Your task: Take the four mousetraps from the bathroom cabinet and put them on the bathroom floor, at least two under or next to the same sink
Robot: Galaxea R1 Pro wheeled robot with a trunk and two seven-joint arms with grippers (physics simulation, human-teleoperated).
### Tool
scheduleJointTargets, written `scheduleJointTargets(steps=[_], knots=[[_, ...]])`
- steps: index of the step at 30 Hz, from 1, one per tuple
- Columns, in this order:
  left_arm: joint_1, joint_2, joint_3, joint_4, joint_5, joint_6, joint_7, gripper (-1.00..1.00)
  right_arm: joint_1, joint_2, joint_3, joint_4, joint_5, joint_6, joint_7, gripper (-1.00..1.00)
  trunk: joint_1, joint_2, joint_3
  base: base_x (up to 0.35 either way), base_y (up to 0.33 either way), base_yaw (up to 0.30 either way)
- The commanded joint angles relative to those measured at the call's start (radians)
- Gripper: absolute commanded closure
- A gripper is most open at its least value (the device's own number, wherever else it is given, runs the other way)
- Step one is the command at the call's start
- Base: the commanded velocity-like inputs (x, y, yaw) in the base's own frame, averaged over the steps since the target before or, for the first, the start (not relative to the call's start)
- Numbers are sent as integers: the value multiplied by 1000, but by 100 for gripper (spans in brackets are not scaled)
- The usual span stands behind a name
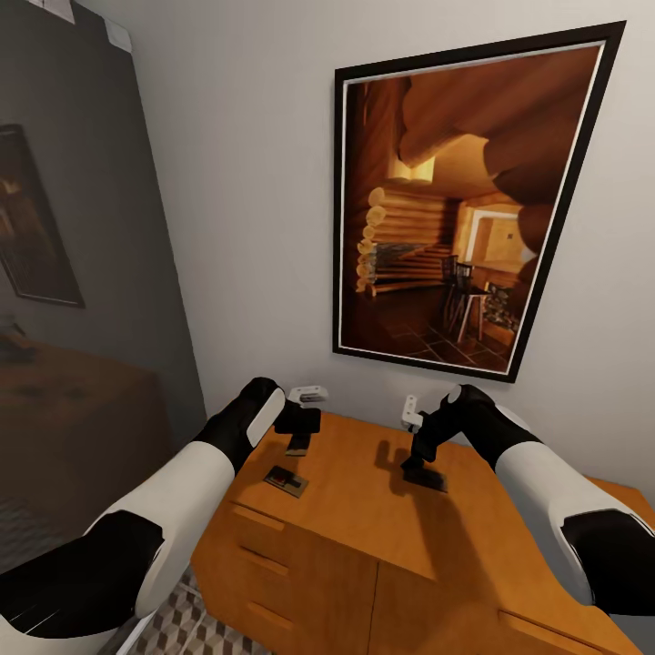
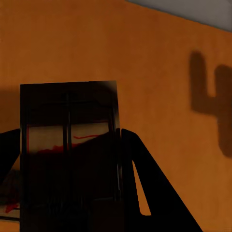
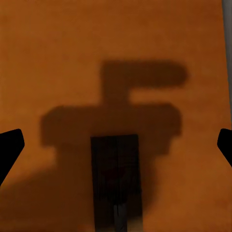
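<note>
In the head view, both arms reach over the orange-brown wooden cabinet (image 1: 364, 509), which stands against a pale wall under a large black-framed picture (image 1: 464, 200) of a log-cabin room. The left gripper (image 1: 298, 444) hangs above the cabinet's left rear part with a mousetrap (image 1: 297, 443) hanging between its fingers, clear of the top. A second mousetrap (image 1: 286, 479) lies flat on the cabinet top just in front of it, near the left edge. The right gripper (image 1: 420, 466) points down at the middle of the top, over a third mousetrap (image 1: 428, 478) that lies dark in the arm's shadow. Drawer fronts with slim bar handles show below. A dark tinted glass panel (image 1: 82, 273) stands to the left, and a strip of cube-patterned bathroom floor (image 1: 182, 619) shows beside the cabinet's base.

In the left wrist view, the held mousetrap (image 2: 70, 145) fills the gap between the dark fingers (image 2: 145, 183), which press against its sides; the orange top lies behind it, with a gripper's shadow on it.

In the right wrist view, the fingertips (image 3: 10, 145) sit far apart at the picture's edges, spread wide, and a mousetrap (image 3: 116, 181) lies flat on the cabinet top between them, untouched, inside the gripper's shadow.
</note>
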Motion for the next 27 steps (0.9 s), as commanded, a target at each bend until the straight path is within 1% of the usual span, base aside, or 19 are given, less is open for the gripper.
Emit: scheduleJointTargets(steps=[1, 9, 17, 27], knots=[[0, 0, 0, 0, -3, 0, 0, 100, 0, 0, 0, 0, 0, 0, 0, -100, 0, 0, 0, 0, 0, 0], [0, 0, 0, 0, -3, 0, 2, 100, 0, 0, 0, 0, 0, 0, 0, -100, 0, 0, 0, 0, -7, 0], [0, 0, -1, 1, -3, 0, 3, 100, 0, 0, 0, 0, 0, 0, 0, -100, 0, 0, 0, 0, -157, 0], [0, 0, -2, 10, -3, 0, 3, 100, 0, 0, 0, 0, 0, -1, 0, -100, 0, 0, 0, 0, -21, 0]])
